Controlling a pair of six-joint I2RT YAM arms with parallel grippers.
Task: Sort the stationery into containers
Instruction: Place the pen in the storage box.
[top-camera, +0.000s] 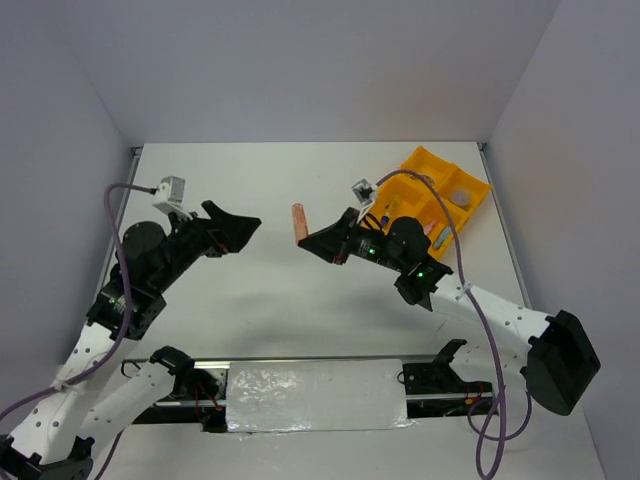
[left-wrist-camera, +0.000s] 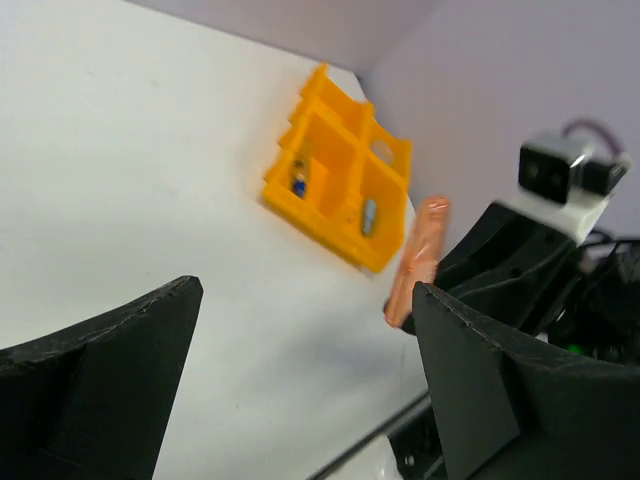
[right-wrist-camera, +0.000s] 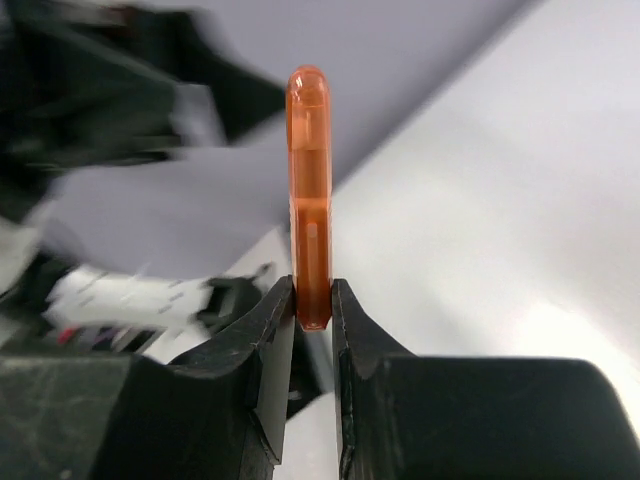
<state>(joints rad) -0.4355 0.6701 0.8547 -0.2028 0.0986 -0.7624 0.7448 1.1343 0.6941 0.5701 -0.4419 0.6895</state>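
My right gripper (right-wrist-camera: 313, 300) is shut on a short orange stick (right-wrist-camera: 309, 190) and holds it upright above the middle of the table, as the top view (top-camera: 300, 224) also shows. The stick shows in the left wrist view (left-wrist-camera: 418, 258) too. My left gripper (top-camera: 240, 228) is open and empty, left of the stick and apart from it. The yellow-orange tray (top-camera: 475, 188) sits at the far right with small pieces in its compartments. In the left wrist view the tray (left-wrist-camera: 318, 215) holds a small blue-tipped piece (left-wrist-camera: 298, 181) and a grey-white piece (left-wrist-camera: 368, 215).
A foil-covered strip (top-camera: 315, 395) lies along the near table edge between the arm bases. Grey walls close the table in at the back and at both sides.
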